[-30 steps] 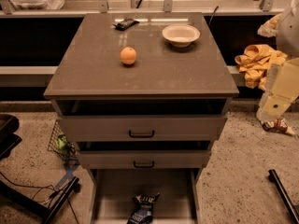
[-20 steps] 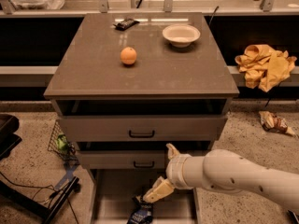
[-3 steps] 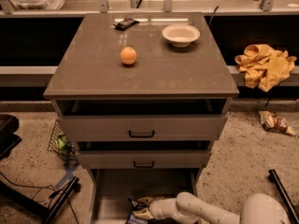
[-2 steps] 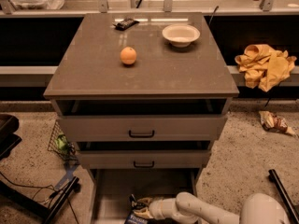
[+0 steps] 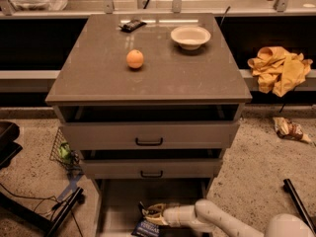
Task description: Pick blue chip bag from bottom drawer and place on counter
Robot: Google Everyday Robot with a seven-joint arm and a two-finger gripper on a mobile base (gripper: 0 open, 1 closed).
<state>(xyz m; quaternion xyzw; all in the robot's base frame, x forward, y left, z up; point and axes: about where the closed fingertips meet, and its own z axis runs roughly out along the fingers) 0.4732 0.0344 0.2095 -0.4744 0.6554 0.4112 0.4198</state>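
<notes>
The blue chip bag [image 5: 146,228] is held in my closed gripper in the open bottom drawer [image 5: 118,201], at the lower edge of the camera view; only its dark-blue top part shows. My gripper [image 5: 153,214] reaches in from the lower right on a white arm and sits right at the bag's upper edge, gripping it. The grey-brown counter [image 5: 163,83] tops the cabinet above.
On the counter are an orange [image 5: 135,59], a cream bowl [image 5: 190,36] and a small black wrapper [image 5: 132,24]. The two upper drawers stand slightly open. A yellow cloth [image 5: 279,68] and a brown-and-white snack bag [image 5: 289,129] lie to the right. Cables and a wire basket [image 5: 63,152] lie to the left.
Long ago the arm came down into the bottom drawer. Over the last second the gripper has closed on the bag's top and is moving.
</notes>
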